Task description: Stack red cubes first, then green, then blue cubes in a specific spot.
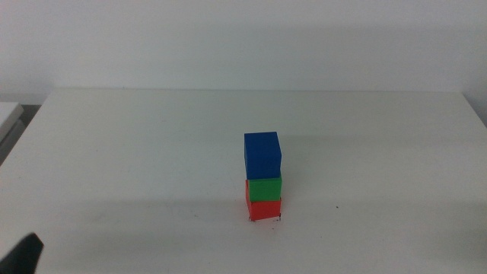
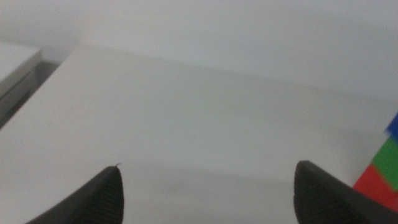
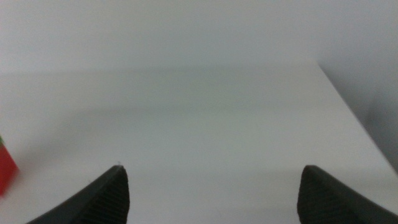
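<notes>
Three cubes stand stacked in the middle of the white table. The red cube (image 1: 264, 209) is at the bottom, the green cube (image 1: 264, 187) sits on it, and the blue cube (image 1: 262, 155) is on top. Tiny black ticks of the specific spot (image 1: 281, 220) show at the red cube's base. My left gripper (image 2: 208, 186) is open and holds nothing; it shows as a dark tip (image 1: 27, 255) at the bottom left corner, far from the stack. My right gripper (image 3: 214, 186) is open and holds nothing, and is out of the middle view. The red cube (image 3: 5, 169) barely shows in the right wrist view.
A lone black speck (image 1: 338, 206) lies to the right of the stack. A pale grey object (image 1: 9, 114) sits past the table's left edge. In the left wrist view the stack (image 2: 376, 185) shows at the picture's side.
</notes>
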Robot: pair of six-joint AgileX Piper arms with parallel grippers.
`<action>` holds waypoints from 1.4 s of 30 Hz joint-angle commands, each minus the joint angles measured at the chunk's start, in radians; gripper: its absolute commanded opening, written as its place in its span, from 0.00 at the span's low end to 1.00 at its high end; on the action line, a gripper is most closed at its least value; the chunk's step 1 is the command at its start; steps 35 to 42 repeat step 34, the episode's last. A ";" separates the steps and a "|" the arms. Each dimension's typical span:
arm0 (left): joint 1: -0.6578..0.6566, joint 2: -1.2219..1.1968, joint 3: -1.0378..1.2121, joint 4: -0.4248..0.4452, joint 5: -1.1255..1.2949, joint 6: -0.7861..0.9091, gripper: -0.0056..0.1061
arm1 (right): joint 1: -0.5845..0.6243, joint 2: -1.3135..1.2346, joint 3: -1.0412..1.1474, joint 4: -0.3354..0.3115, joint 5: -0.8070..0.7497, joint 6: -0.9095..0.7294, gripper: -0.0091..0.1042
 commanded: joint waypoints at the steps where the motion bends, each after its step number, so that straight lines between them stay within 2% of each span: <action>1: 0.009 -0.007 0.040 -0.007 -0.032 0.002 0.89 | -0.031 -0.045 0.053 -0.007 -0.020 -0.009 0.90; 4: 0.009 -0.007 0.085 0.003 -0.080 0.002 0.89 | -0.047 -0.118 0.053 -0.023 0.066 -0.009 0.90; 10: 0.009 -0.007 0.085 0.001 -0.093 0.002 0.89 | -0.045 -0.124 0.053 -0.028 -0.023 -0.009 0.90; 18: 0.009 -0.007 0.085 0.001 -0.093 0.002 0.89 | -0.045 -0.124 0.053 -0.030 -0.048 -0.009 0.90; 19: 0.009 -0.007 0.085 0.004 -0.093 0.002 0.89 | -0.045 -0.124 0.053 -0.030 -0.048 -0.009 0.90; 20: 0.011 -0.007 0.085 0.044 -0.111 0.003 0.89 | -0.045 -0.124 0.053 -0.030 -0.048 -0.009 0.90; 22: 0.011 -0.007 0.085 0.043 -0.144 0.091 0.89 | -0.045 -0.124 0.053 -0.026 -0.047 -0.009 0.90; 25: 0.011 -0.007 0.085 -0.025 -0.189 0.276 0.89 | -0.045 -0.124 0.053 -0.026 -0.047 -0.009 0.90; 42: 0.011 -0.007 0.085 -0.033 -0.191 0.288 0.89 | -0.045 -0.124 0.053 -0.026 -0.047 -0.009 0.90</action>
